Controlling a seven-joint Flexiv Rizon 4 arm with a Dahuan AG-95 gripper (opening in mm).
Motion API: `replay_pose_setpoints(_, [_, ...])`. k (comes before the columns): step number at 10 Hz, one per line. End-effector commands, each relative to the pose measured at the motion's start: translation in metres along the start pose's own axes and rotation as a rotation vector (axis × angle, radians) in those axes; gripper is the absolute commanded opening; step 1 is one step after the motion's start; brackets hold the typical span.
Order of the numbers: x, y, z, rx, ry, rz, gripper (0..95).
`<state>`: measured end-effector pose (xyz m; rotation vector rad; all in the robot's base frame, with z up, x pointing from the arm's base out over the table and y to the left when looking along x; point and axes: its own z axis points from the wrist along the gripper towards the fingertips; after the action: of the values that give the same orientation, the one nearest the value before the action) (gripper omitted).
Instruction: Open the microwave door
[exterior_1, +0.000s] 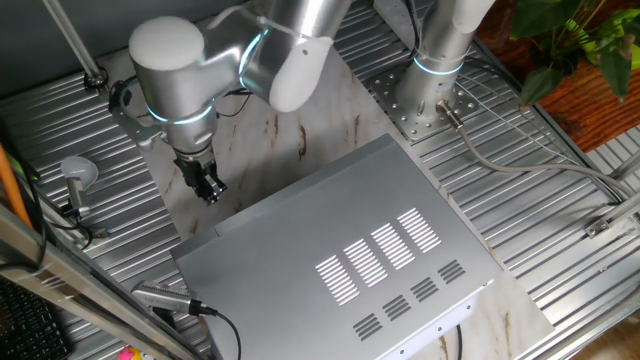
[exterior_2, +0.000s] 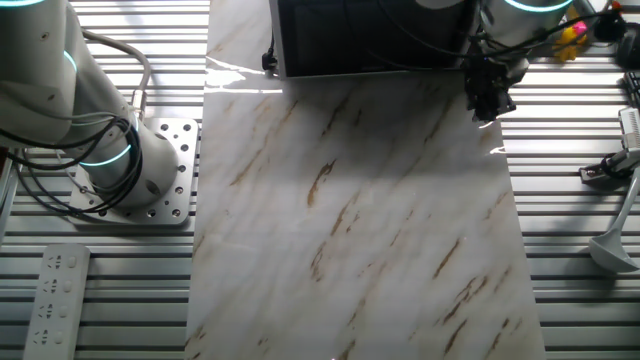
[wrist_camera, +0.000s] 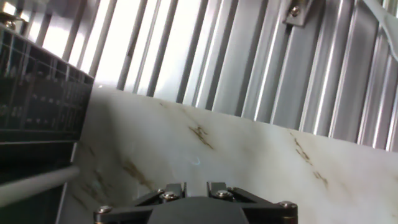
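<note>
Big silver microwave (exterior_1: 340, 250) sitting on a pale marble board (exterior_2: 360, 210) on top of a ribbed metal table (exterior_1: 560, 190). Rows of little slots cut in the top of the box. In the other fixed view, only the front of the box up at the top edge, with the black microwave door (exterior_2: 370, 40) flat against it, looks shut. In the hand view, the same dark door (wrist_camera: 37, 93) far over on the left, with a grid pattern on the glass and a pale bar low down. Black gripper (exterior_1: 207, 185) hanging from the arm's round grey wrist, pointing down, just beside the front corner of the box at the end of the door. In the other fixed view, gripper (exterior_2: 489, 98) dark and low over the marble, close to the door's edge; touching or not, cannot tell. In the hand view, two fingers (wrist_camera: 171, 190) pressed close side by side at the bottom, with only a thin gap, nothing between them. Grey arm base (exterior_1: 435, 60) bolted to a plate behind the box. Pale power strip lying on the ribbed table near that base in the other fixed view. Green plant (exterior_1: 575, 35) on the wooden floor past the table.
</note>
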<state>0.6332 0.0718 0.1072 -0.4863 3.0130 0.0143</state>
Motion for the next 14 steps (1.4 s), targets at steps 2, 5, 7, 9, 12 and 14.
replay_pose_setpoints(2, [0.001, 0.001, -0.003, -0.025, -0.007, -0.02, 19.0])
replay_pose_setpoints(5, [0.001, 0.001, -0.005, -0.03, -0.012, -0.006, 0.0])
replay_pose_setpoints(7, [0.002, -0.002, -0.006, -0.026, -0.024, 0.015, 0.0])
replay_pose_setpoints(9, [0.012, -0.019, -0.018, -0.057, -0.029, 0.031, 0.0])
replay_pose_setpoints(12, [0.022, -0.034, -0.028, -0.064, -0.014, 0.092, 0.0])
replay_pose_setpoints(14, [0.022, -0.034, -0.028, -0.104, -0.04, 0.135, 0.0])
